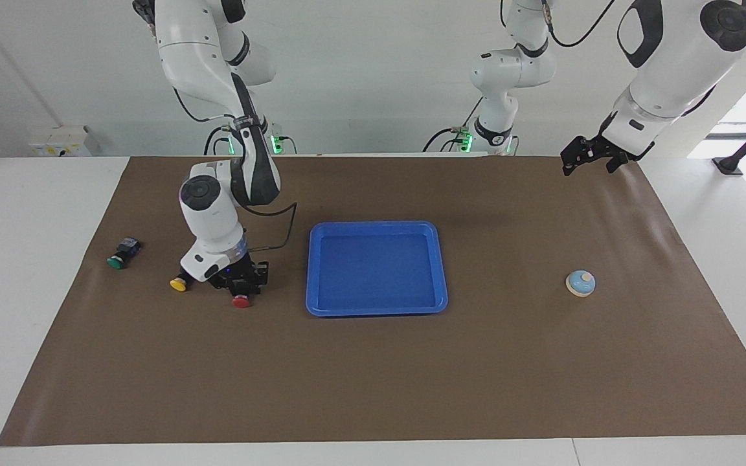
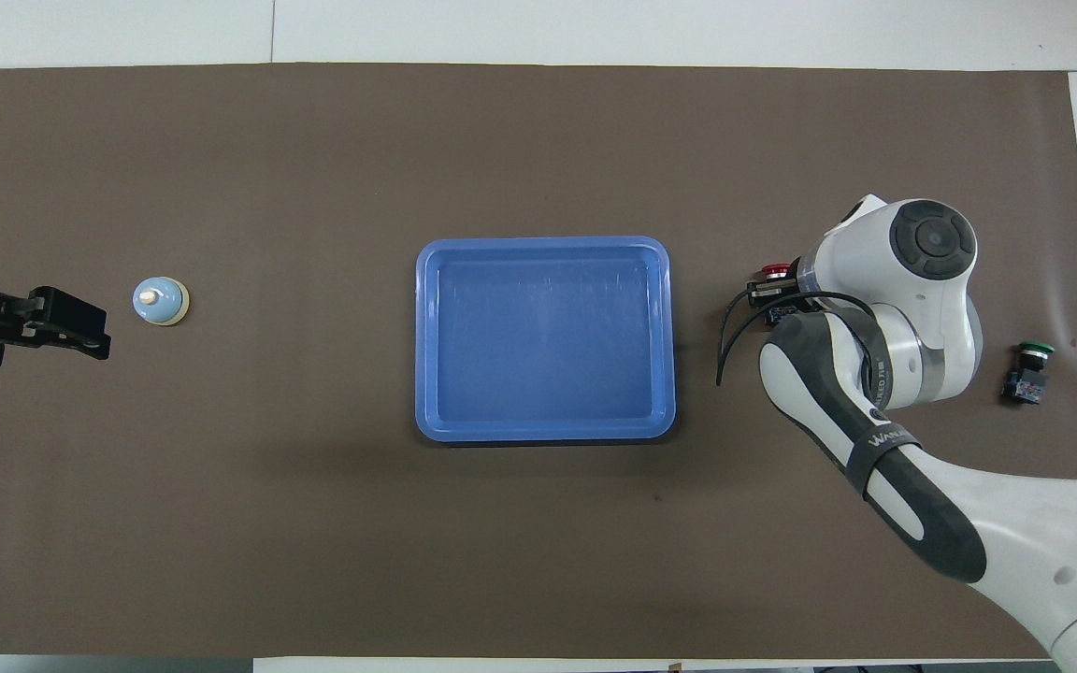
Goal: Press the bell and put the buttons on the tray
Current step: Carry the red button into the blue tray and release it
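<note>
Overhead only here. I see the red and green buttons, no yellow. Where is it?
Observer: The yellow button lies on the mat under the right arm's wrist, between the green button and the red button. The arm hides it from you.
Operator: Right hand at the red one, or above it?
Observer: The right hand is down at mat level on the red button's body, and the cap sticks out from under it.
Operator: Left hand looks beside the bell. Touching?
Observer: No. The left hand hangs high over the mat, waiting, well clear of the bell.
</note>
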You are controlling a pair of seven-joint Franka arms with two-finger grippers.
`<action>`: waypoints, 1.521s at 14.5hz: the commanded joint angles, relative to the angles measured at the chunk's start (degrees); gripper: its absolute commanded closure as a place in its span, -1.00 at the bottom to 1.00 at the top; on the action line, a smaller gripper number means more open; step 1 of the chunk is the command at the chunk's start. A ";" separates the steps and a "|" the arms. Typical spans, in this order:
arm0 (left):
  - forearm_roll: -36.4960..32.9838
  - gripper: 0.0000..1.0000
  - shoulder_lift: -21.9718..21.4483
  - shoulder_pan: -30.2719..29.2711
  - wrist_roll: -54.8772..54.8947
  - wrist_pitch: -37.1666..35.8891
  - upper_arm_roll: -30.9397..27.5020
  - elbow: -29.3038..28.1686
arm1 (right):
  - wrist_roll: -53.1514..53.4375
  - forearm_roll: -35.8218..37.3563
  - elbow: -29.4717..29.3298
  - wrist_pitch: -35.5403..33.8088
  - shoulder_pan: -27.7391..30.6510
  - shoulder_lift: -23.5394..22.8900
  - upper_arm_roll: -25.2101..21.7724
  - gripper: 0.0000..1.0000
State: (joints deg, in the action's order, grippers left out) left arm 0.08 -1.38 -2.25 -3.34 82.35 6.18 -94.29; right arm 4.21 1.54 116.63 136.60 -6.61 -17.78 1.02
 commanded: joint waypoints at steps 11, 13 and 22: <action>0.18 -1.00 -1.34 -0.21 0.09 1.05 -0.64 -1.25 | 19.77 -2.68 -16.97 -16.38 -14.47 -4.01 4.25 1.00; 0.18 -1.00 -1.34 -0.21 0.09 1.05 -0.64 -1.25 | 19.78 -2.42 -15.12 -13.03 -14.31 -4.55 4.17 1.00; 0.18 -1.00 -1.34 -0.21 0.09 1.05 -0.64 -1.25 | 22.16 -2.42 -11.34 -8.36 -14.57 -5.34 4.17 1.00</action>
State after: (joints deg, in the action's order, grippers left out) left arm 0.08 -1.43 -2.49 -3.35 82.41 5.79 -94.29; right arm 25.04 -1.10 104.40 127.19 -21.49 -23.68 4.82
